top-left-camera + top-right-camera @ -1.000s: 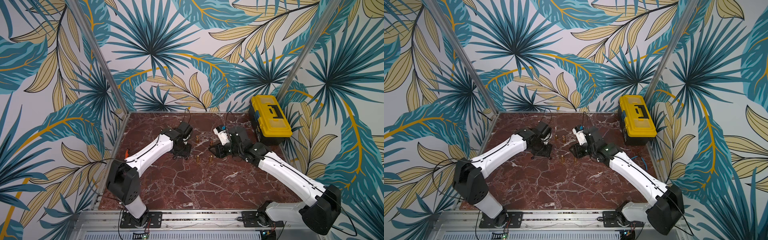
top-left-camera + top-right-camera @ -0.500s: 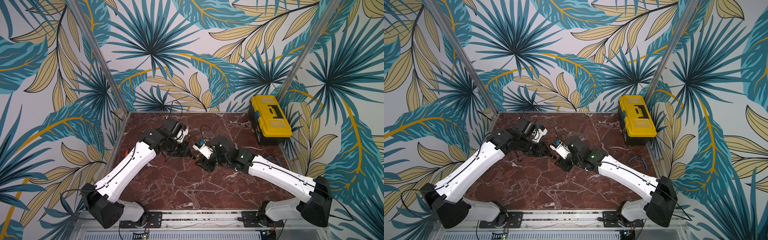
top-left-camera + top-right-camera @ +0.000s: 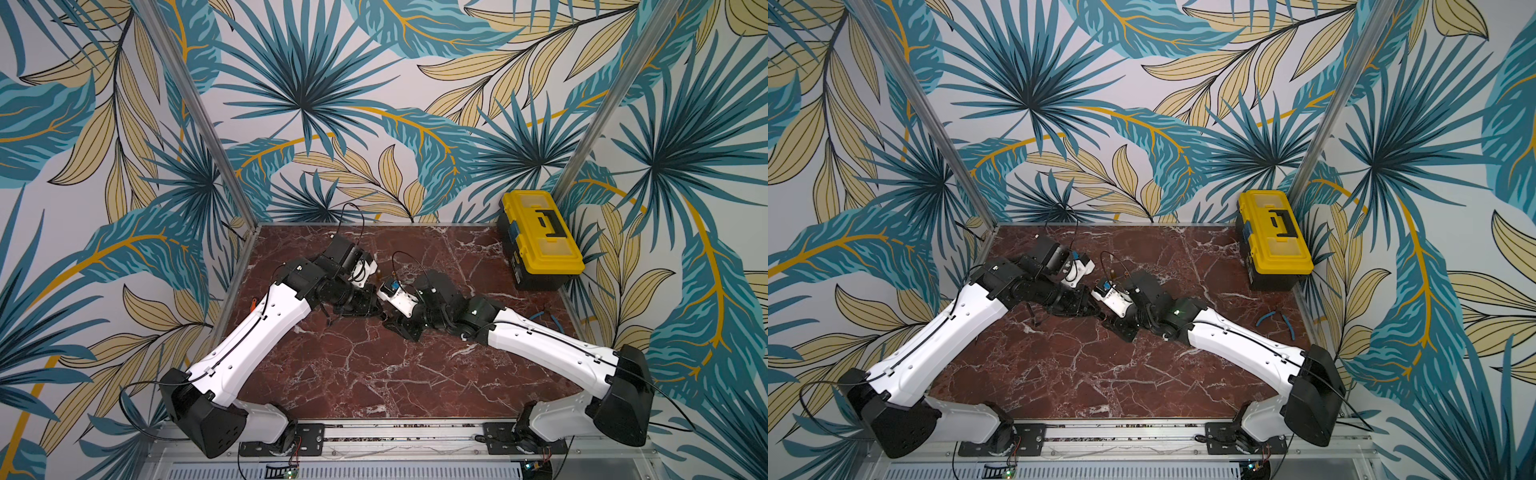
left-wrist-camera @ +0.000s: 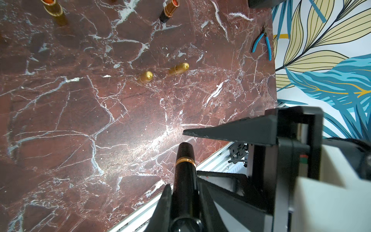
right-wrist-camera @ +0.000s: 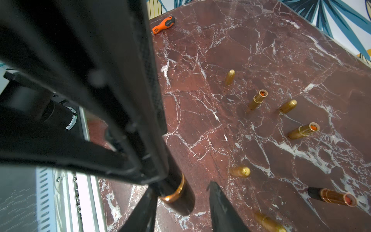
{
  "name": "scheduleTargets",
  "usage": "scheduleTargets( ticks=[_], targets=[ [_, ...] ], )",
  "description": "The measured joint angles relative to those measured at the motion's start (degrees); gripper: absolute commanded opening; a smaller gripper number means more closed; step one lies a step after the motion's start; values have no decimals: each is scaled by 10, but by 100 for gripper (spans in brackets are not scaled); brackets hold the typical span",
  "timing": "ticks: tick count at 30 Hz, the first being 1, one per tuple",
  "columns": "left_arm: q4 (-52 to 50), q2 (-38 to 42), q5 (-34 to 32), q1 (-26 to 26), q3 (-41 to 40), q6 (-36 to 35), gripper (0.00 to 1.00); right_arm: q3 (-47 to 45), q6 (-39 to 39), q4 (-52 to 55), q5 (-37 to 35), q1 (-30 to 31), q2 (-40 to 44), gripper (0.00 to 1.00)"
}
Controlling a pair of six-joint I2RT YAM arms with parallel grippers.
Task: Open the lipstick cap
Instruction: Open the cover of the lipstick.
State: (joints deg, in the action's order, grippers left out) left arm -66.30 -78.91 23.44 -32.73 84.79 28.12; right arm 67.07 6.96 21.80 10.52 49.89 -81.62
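My left gripper (image 4: 183, 186) is shut on a black lipstick (image 4: 184, 170) with a gold ring, held off the red marble table. The tube's free end sticks out past the fingers. My right gripper (image 5: 180, 188) stands open around that free end (image 5: 178, 198). One fingertip (image 5: 146, 209) is close against the tube and the other fingertip (image 5: 220, 206) is clearly apart from it. In both top views the two grippers (image 3: 376, 309) (image 3: 392, 322) meet nose to nose near the table's middle, and the lipstick is hidden between them.
Several gold caps (image 4: 145, 77) (image 4: 178, 68) and opened lipsticks (image 5: 258, 99) (image 5: 304, 130) (image 5: 331, 197) stand or lie on the table beyond the grippers. An orange screwdriver (image 5: 163, 24) is at the left edge, blue pliers (image 3: 1277, 318) at the right, and a yellow toolbox (image 3: 540, 237) in the back right corner.
The right gripper has moved left to meet the left gripper and now straddles the lipstick's free end. The left arm has raised its gripper, still holding the lipstick.
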Motion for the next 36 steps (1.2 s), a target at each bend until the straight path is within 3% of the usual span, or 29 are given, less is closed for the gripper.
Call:
scheduleTargets(
  ticks=[8, 18, 36],
  targets=[
    [-2, -1, 2, 3, 9, -1, 18, 0, 8, -13, 7, 1, -3, 22],
    [-5, -9, 0, 9, 17, -6, 10, 0, 14, -15, 8, 7, -6, 11],
    [-48, -50, 30, 49, 60, -65, 10, -27, 14, -70, -67, 26, -5, 7]
  ],
)
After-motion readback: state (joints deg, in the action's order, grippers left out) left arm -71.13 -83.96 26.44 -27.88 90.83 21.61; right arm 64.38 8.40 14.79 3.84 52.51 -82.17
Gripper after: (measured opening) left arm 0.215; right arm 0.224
